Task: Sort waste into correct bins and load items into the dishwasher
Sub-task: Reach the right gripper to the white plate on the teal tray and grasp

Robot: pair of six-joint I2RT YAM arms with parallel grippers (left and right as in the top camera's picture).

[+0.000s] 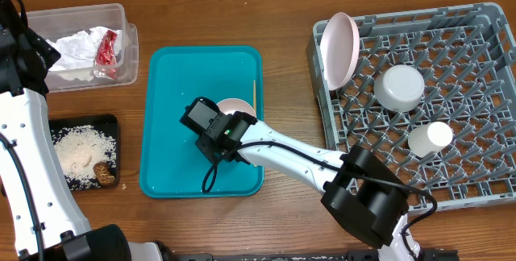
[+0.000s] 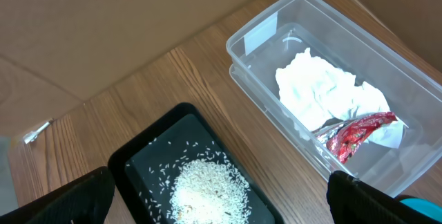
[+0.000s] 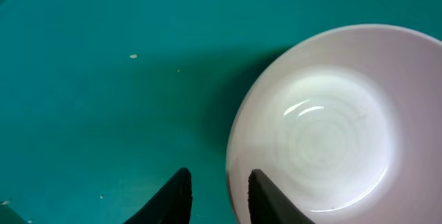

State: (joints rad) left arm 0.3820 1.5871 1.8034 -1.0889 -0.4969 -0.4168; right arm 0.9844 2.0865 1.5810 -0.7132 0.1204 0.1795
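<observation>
Overhead view taken as the clock face.

Clear tub [image 1: 121, 19], at 10 o'clock on the worktop [image 1: 282, 19]: holds the crumpled white napkin [image 1: 72, 49], with the red wrapper [image 1: 107, 51] lying against it at its 3 o'clock.

Black tray [image 1: 60, 126], at 8 o'clock: holds a spread of white rice crumbs [image 1: 81, 150]. The brown lump [image 1: 103, 172] sits in its 5 o'clock corner.

Teal tray [image 1: 173, 92], centre: holds the pink bowl [image 3: 324, 127], mouth up and empty. The wooden stick [image 1: 255, 92] lies at the bowl's 1 o'clock, along the tray's 3 o'clock side. A few pale specks [image 3: 133, 56] lie on the tray floor.

Dish rack [image 1: 476, 68], at 3 o'clock: the pink plate [image 1: 339, 49] stands on edge at its 10 o'clock corner. The white bowl [image 1: 399, 88] sits mouth down near the middle, and the white cup [image 1: 430, 138] lies at that bowl's 5 o'clock.

Left tool [image 2: 219, 179]: above the black tray and clear tub, spread wide, holding nothing.

Right tool [image 3: 218, 174]: low over the teal tray, parted narrowly. One finger is outside the pink bowl's rim and the other is over its inside. A gap is visible, so it has no grip.
</observation>
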